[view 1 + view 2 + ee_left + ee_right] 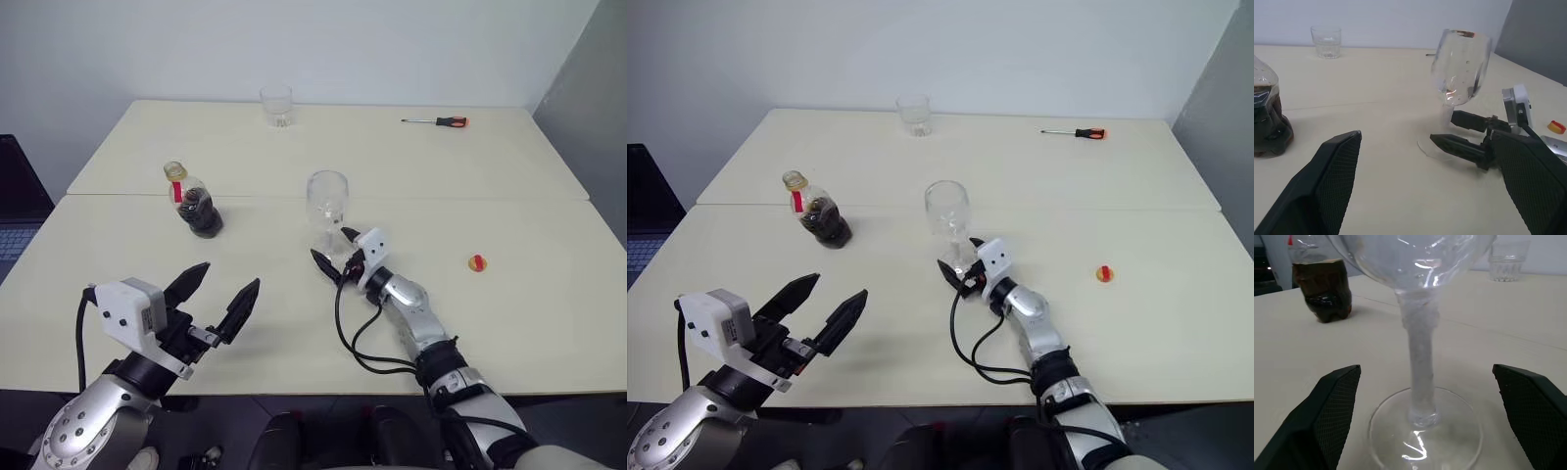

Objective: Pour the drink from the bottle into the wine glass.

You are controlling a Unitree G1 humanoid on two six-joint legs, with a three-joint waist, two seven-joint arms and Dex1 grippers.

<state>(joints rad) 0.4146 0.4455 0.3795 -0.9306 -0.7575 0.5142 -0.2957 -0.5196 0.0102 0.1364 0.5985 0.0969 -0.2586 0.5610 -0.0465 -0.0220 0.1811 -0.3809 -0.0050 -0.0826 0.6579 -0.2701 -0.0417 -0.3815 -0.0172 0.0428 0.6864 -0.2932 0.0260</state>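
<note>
The wine glass (327,196) stands upright and empty near the middle of the table. My right gripper (330,246) is open, low at the glass's base, with one finger on each side of the stem (1420,352) and apart from it. The bottle (199,208) stands to the glass's left with the dark drink (204,217) filling its lower body. Its neck carries a red band and a yellowish top. My left gripper (229,275) is open and empty near the table's front edge, short of the bottle.
A short clear tumbler (276,105) stands at the table's far edge. A screwdriver (438,121) with a red handle lies at the far right. A small red and yellow object (477,262) lies to the right of my right gripper.
</note>
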